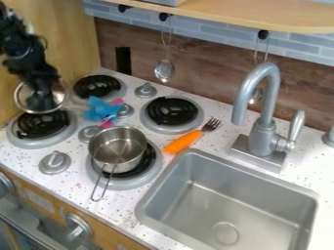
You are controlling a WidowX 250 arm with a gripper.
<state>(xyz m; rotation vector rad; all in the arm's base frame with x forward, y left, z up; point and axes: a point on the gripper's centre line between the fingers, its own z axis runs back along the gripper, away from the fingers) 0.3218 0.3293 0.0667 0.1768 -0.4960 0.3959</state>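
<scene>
Pot lid (58, 98) is located at the far left, above the lower-left burner (43, 126). I position the pincer (43, 101) at the middle of this lid; I cannot tell whether the pincer is apart or clamped on the knob. To the right, I observe a blue toy (100, 108) with pink parts between the burners. A metal saucepan (118, 148) rests on the next burner (151, 167), handle toward the surface's front edge. Further right lie an orange-handled fork (184, 142), a sink (225, 215) and a gray faucet (264, 129).
</scene>
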